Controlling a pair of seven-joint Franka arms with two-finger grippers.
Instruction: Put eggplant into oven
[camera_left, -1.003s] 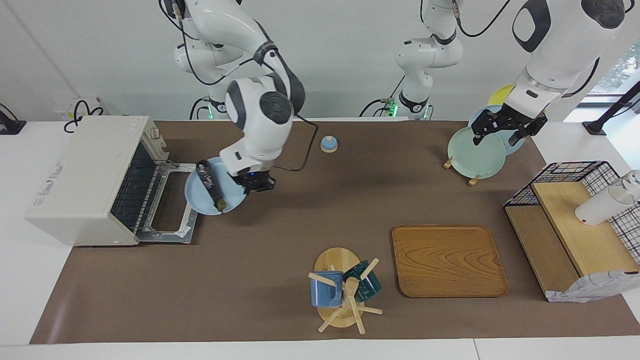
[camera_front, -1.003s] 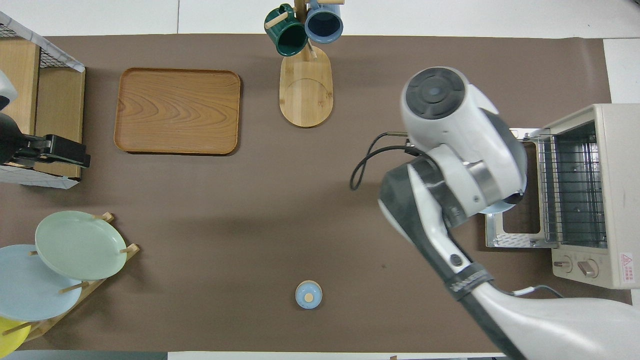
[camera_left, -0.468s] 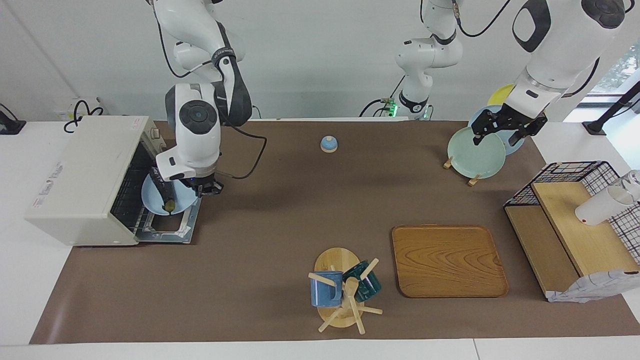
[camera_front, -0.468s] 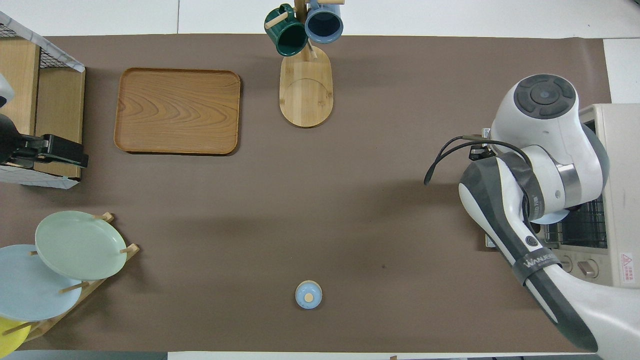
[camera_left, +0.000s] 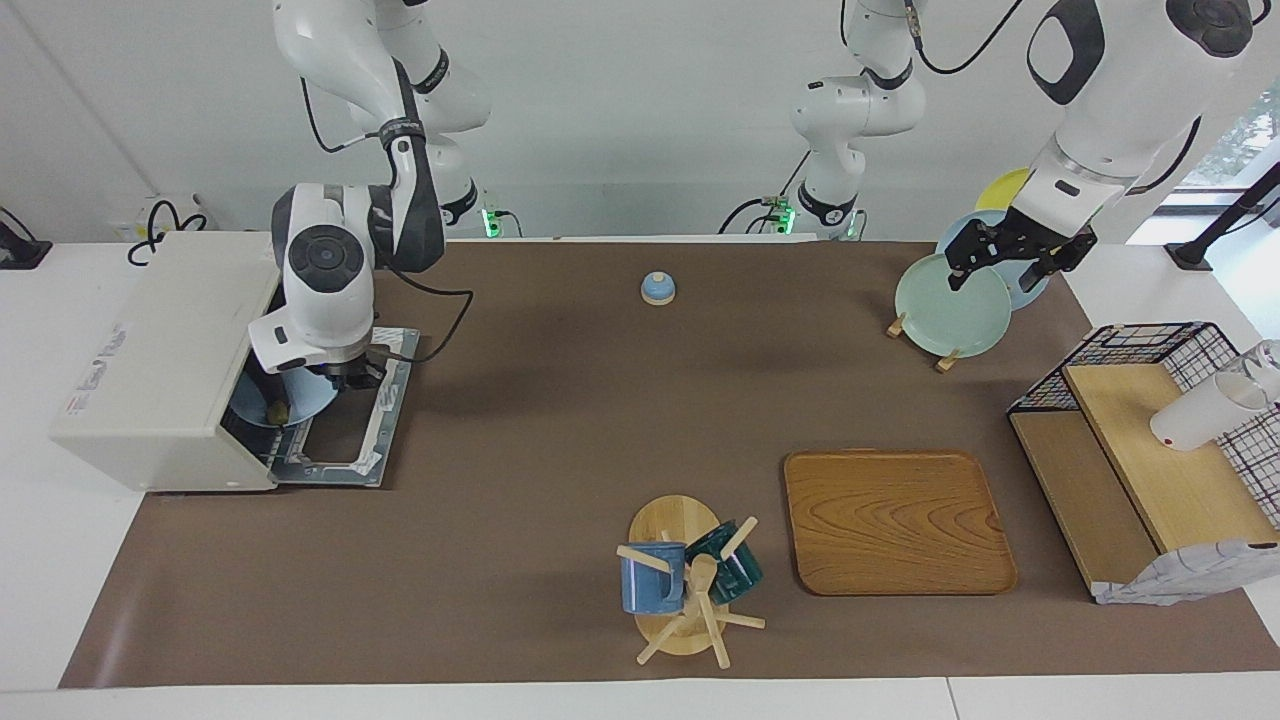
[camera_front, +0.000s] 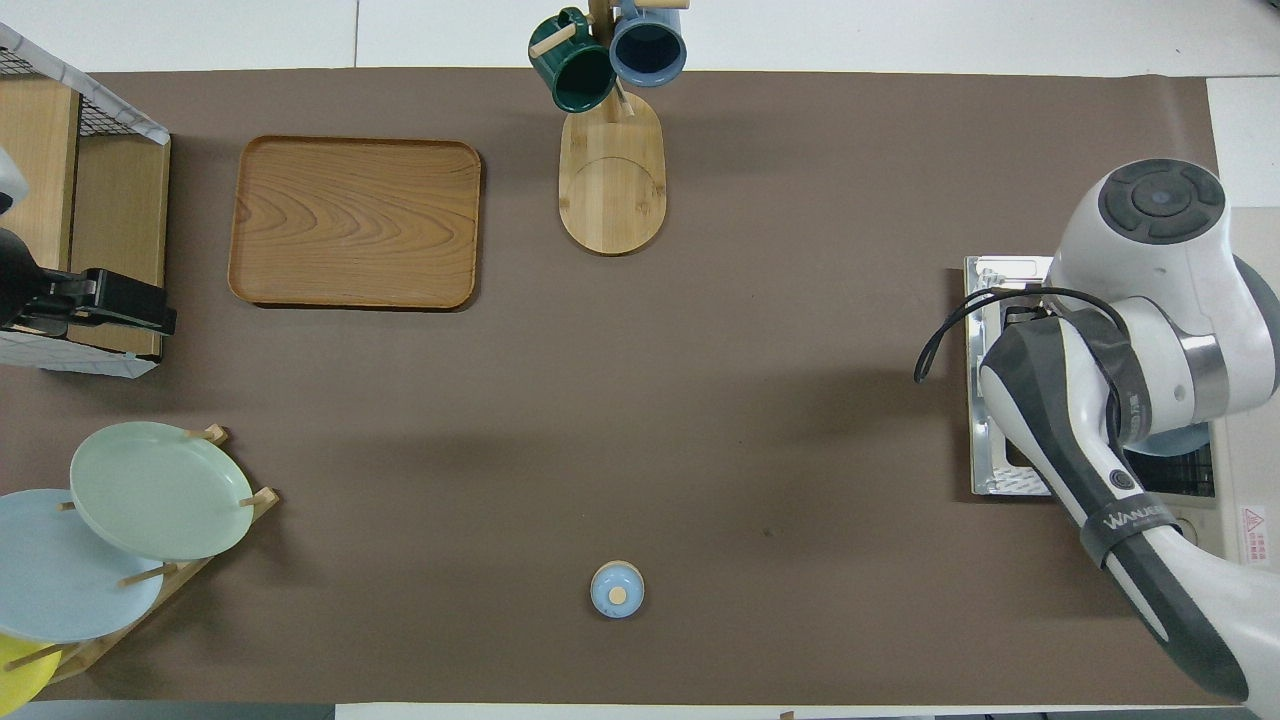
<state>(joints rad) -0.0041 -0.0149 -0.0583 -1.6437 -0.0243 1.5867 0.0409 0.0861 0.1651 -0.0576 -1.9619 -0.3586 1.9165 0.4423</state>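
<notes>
off-white oven (camera_left: 160, 350), pale blue plate (camera_left: 290, 400)

eggplant (camera_left: 277, 410) inside open oven (camera_left: 150, 350)

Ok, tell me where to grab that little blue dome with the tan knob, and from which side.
Take the small blue dome by the tan knob at its top, coming straight down from above. It sits upright on the mat with the knob pointing up, and its rounded sides would likely slip between two fingers.

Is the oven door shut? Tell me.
No: the oven door lies folded down flat, with the blue plate going into the opening.
</notes>
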